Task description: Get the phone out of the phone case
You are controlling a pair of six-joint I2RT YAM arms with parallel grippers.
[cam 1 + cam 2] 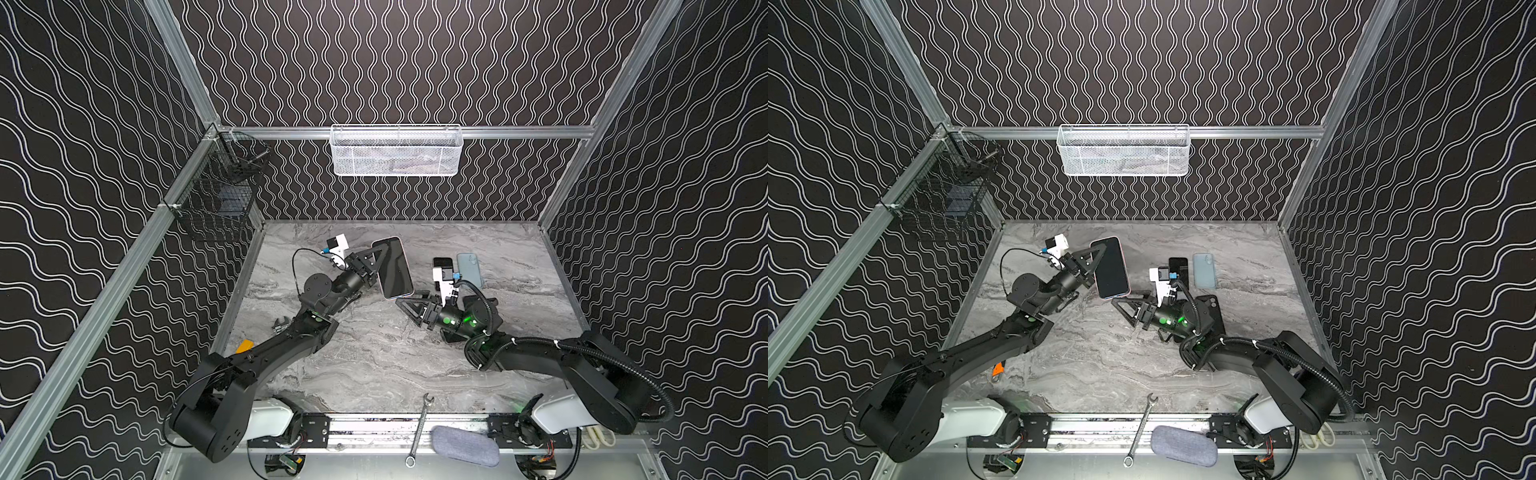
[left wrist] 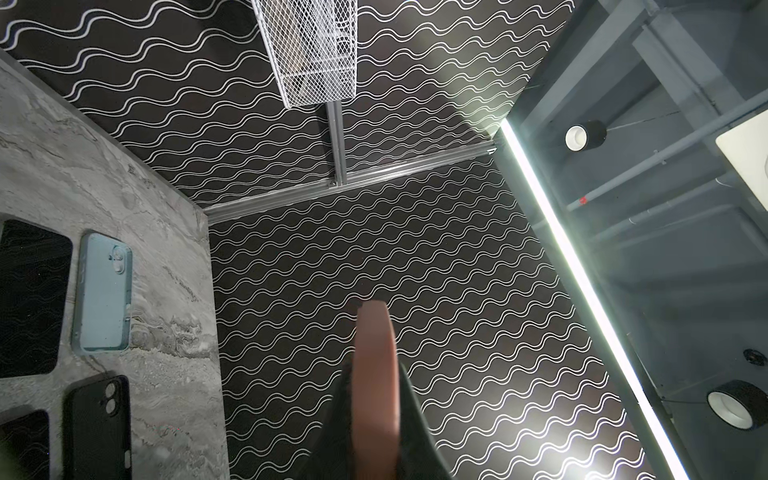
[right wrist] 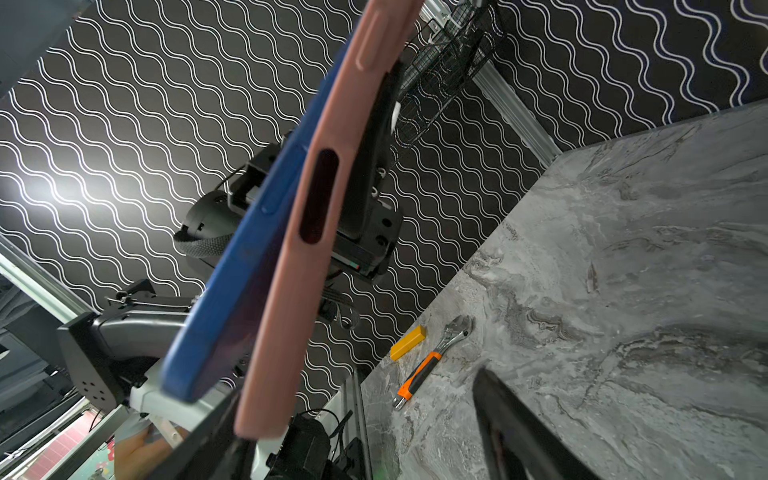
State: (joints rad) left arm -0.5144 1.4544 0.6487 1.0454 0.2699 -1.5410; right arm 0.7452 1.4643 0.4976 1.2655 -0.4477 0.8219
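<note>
**Right wrist view: blue phone [image 3: 232, 270] partly out of pink phone case [image 3: 303, 282]**

Nearest, at 6 o'clock across the front rail in both top views: a steel spanner [image 1: 419, 432] just beside a grey pouch [image 1: 465, 445]. At 8 o'clock on the marble table [image 1: 374, 365]: an orange-handled adjustable wrench [image 3: 432, 361] near a yellow block [image 3: 408, 342].

Just right of centre: the right gripper [image 1: 409, 309], jaws spread wide, clasping nothing, close under the lower corner of the case; contact there impossible to judge.

Over the middle, lifted off the marble and tilted, screen toward the top camera: phone and case together, pinched at their 9 o'clock edge by the closed left gripper [image 1: 380, 262]. Seen edge-on from the right wrist: blue body parted from pink shell at the near end, seated against it farther along.

Beyond, at 2 o'clock, lying flat: a black phone [image 1: 442, 264] and a pale blue case [image 1: 470, 270], side by side.

Farthest: a white mesh basket [image 1: 397, 150] at 12 o'clock, a black wire basket [image 1: 220, 195] at 10 o'clock.
</note>
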